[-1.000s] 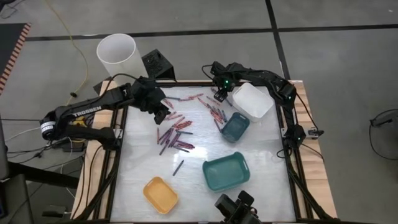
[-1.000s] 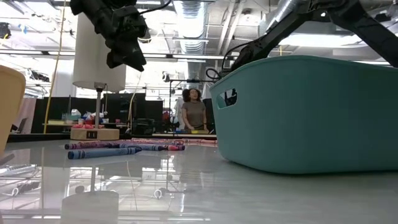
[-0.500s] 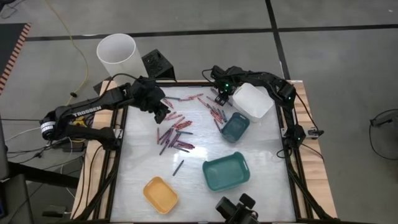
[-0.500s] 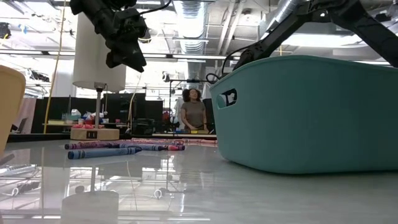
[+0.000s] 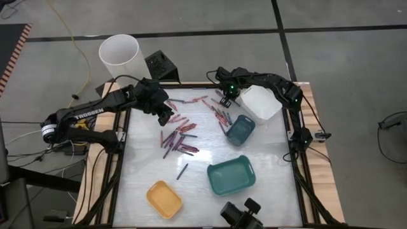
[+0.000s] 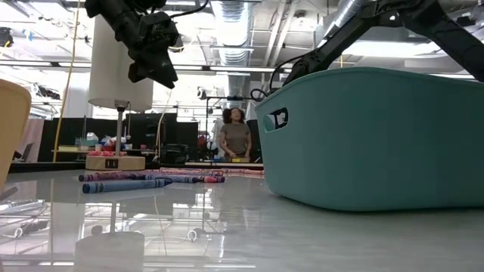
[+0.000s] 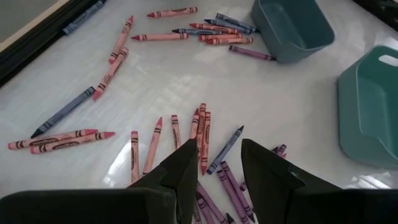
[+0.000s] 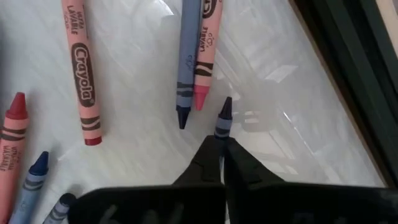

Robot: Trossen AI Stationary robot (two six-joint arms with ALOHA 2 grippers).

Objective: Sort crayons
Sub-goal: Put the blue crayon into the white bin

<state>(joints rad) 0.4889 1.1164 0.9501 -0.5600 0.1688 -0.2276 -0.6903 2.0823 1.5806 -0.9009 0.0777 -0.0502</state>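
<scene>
With a dark blue-grey wax crayon (image 8: 222,121) at its fingertips, the right gripper (image 8: 219,149) sits low at the far edge of the glossy white tabletop (image 5: 273,149), beside the white plastic tray (image 5: 261,103); its claw is almost shut, with the stick's pointed tip poking out ahead.

The left gripper (image 7: 219,163) hangs above the middle heap, its claw part-way apart and grasping nothing. Below it lie the other paper-wrapped crayons (image 7: 201,134), red, pink, purple and blue-grey, fanned across the table, with a second loose cluster (image 5: 220,114) just beside the small dark teal tray (image 5: 241,129). One stray stick (image 5: 182,170) lies between the heap and the yellow tray (image 5: 164,198); the larger teal tray (image 5: 231,175) stands near it.

These sticks are light, stiff and brittle, likely to snap under a hard squeeze and to roll on the slick top. The paper sleeve gives better purchase than bare wax, so a grasp across the middle of the wrapper seems safest, taken square to the stick's length.
</scene>
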